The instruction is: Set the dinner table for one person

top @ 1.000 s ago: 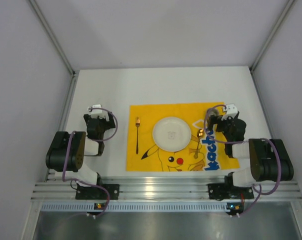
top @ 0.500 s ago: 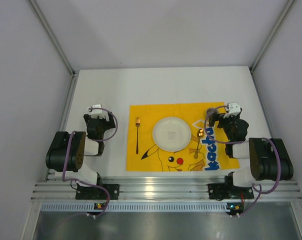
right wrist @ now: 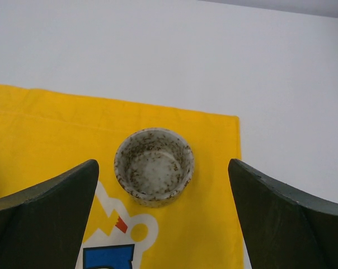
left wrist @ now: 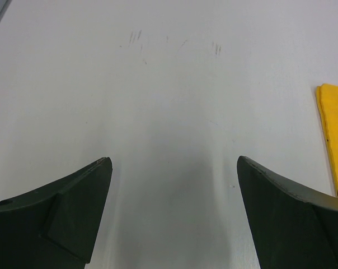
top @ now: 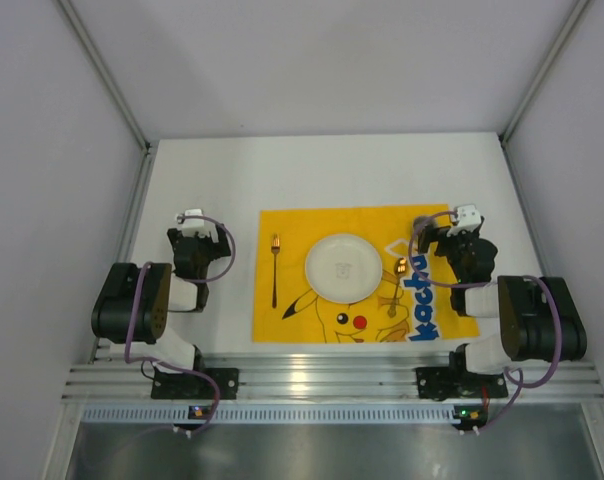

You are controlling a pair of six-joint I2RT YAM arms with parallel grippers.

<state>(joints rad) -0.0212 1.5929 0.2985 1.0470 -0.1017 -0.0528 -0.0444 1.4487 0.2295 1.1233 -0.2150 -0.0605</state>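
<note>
Right end effector has edged away from the round white plate, spread apart before a speckled ceramic bowl on the yellow cartoon mat, whose blue lettering is unreadable. Left end effector gapes above the white desk.

Black and bulky in left arm and right arm alike, white-shelled at the joints; looped with purple cable; tipped with dark, wedge-shaped pincer fingers.

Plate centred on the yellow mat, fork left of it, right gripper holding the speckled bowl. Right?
Not holding. The right wrist view shows the right gripper open, with the speckled bowl standing on the yellow mat, clear of both fingers. The rest is right.
</note>
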